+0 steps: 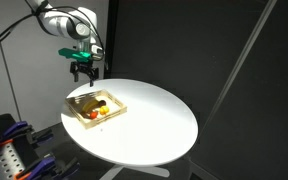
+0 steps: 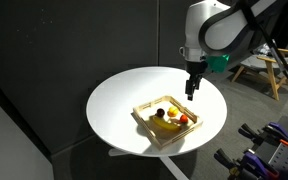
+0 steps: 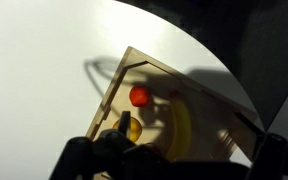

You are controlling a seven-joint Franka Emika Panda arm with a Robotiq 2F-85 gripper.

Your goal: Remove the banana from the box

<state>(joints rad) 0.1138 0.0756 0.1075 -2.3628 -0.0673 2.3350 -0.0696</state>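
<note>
The banana (image 3: 181,128) is yellow and curved and lies inside the box (image 3: 164,68), a shallow light-wood tray. It also shows in both exterior views (image 1: 97,110) (image 2: 170,126). The box (image 1: 114,101) (image 2: 144,124) sits on the round white table. My gripper (image 1: 82,70) (image 2: 191,90) hangs open and empty high above the box. In the wrist view the gripper (image 3: 179,165) has a dark finger on either side of the banana, apart from it.
A small red round item (image 3: 139,96) (image 2: 184,119), an orange one (image 3: 134,128) and a dark one (image 2: 160,113) lie in the box beside the banana. The white table (image 1: 154,125) (image 2: 114,100) extends around the box. Dark panels stand behind.
</note>
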